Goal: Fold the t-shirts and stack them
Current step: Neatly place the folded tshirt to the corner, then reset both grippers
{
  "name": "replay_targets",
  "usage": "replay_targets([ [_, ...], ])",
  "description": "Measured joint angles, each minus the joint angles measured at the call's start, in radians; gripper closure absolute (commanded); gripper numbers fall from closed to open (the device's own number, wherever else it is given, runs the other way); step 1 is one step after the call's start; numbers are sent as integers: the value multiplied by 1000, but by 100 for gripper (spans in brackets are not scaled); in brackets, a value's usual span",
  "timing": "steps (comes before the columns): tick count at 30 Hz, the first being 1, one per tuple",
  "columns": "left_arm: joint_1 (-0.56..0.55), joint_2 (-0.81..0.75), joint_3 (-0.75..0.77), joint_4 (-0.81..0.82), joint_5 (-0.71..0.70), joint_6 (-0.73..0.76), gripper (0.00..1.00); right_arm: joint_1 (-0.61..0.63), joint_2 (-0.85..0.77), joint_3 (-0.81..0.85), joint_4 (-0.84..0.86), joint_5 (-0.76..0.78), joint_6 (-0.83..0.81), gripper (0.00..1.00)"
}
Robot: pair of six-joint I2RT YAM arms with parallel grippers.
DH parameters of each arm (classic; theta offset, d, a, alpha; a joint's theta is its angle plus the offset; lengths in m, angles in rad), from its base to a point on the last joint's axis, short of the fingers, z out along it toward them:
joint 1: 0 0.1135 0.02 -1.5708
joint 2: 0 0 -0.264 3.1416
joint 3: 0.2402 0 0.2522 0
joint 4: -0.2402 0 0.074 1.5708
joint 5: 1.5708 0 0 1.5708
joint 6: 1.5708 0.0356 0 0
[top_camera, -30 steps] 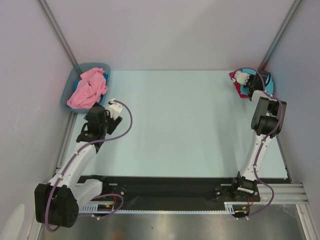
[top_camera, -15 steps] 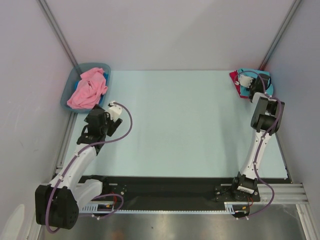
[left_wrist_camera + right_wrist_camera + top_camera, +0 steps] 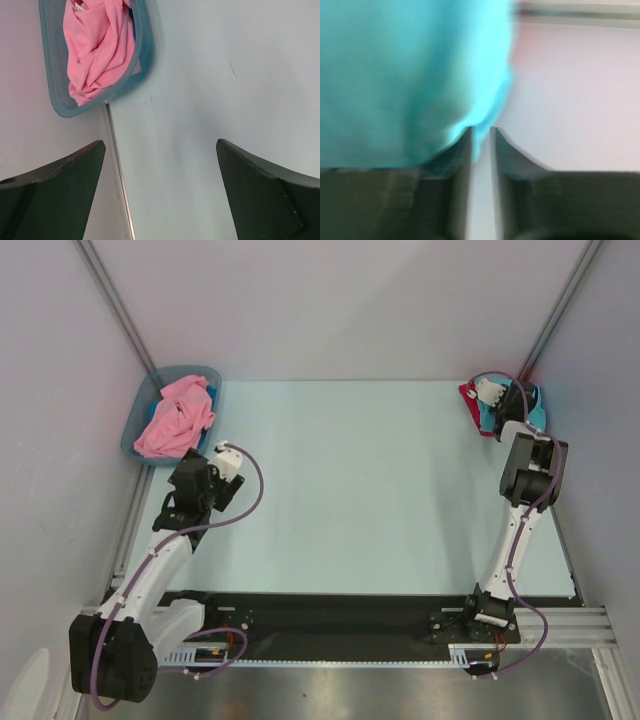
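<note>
R claw (image 3: 480, 134): jaws nearly together, slim gap; grip on teal tee (image 3: 410, 75) at tips can't tell, pic blurred. Risk: hem snag on pull-back, fold dragged open.

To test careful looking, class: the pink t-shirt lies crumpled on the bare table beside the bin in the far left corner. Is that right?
Not quite. The pink t-shirt lies crumpled inside the bin, not on the table beside it. The bin does stand in the far left corner. The left wrist view shows it plainly.
</note>
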Motion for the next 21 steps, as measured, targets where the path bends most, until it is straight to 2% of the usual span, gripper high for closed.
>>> replay_targets([
  [2, 0, 0, 0, 12, 0, -7, 0, 20, -62, 2, -54, 10, 53, 45],
  [4, 0, 2, 0, 21, 0, -18, 0, 48, -142, 15, -127, 25, 116, 41],
  [9, 0, 19, 2, 37, 8, -50, 0, 137, -366, 84, -383, 29, 341, 38],
  [11, 1, 34, 5, 36, 29, -74, 0, 173, -459, 114, -522, -17, 480, 40],
  [14, 2, 56, 8, 28, 86, -109, 0, 213, -570, 124, -704, -108, 673, 34],
  [17, 2, 68, 9, 26, 137, -142, 0, 221, -674, 40, -818, -186, 840, 32],
  [21, 2, 68, 10, 24, 174, -176, 0, 183, -813, -248, -908, -286, 1016, 31],
])
